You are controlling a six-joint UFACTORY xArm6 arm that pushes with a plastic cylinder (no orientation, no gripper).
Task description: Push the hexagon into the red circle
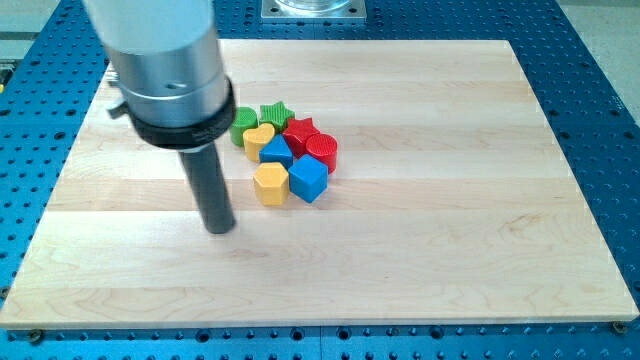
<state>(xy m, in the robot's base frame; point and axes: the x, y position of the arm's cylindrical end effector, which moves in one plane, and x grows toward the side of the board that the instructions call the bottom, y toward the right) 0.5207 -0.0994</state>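
The yellow hexagon (270, 184) lies at the lower left of a tight cluster of blocks near the board's middle. The red circle (322, 151) is at the cluster's right side, up and right of the hexagon, with the blue cube (308, 179) between them. My tip (220, 229) rests on the board to the left of and slightly below the hexagon, a short gap away. The rod rises to a large metal cylinder (170, 65) at the view's top left.
The cluster also holds a yellow heart (258, 139), a blue block (276, 152), a red star (300, 130), a green star (275, 113) and a green block (241, 124) partly hidden by the cylinder. The wooden board (450, 220) sits on a blue perforated table (590, 60).
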